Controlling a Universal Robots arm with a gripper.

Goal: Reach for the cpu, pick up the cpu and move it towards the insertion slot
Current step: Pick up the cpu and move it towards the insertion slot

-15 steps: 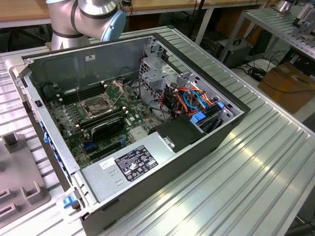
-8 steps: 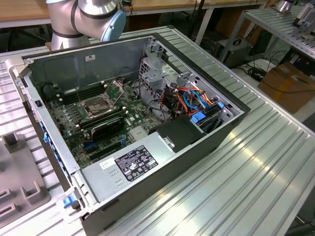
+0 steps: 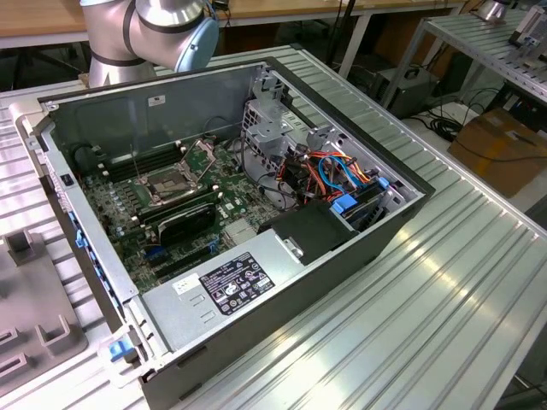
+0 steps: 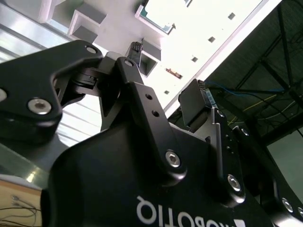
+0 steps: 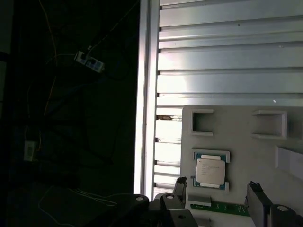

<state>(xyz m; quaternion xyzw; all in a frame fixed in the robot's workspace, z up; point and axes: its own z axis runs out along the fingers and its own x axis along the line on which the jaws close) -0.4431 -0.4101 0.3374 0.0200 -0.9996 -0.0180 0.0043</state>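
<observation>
Cpu (image 5: pixel 210 171) seated in tray (image 5: pixel 236 130) pocket; pincer (image 5: pixel 217 185) spread.

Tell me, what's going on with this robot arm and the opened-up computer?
A robot arm has its end effector open and hovering close to the cpu, not holding it. The chip lies in a pale holder tray on the ribbed metal table. The insertion slot sits on the board inside the open computer case.
</observation>
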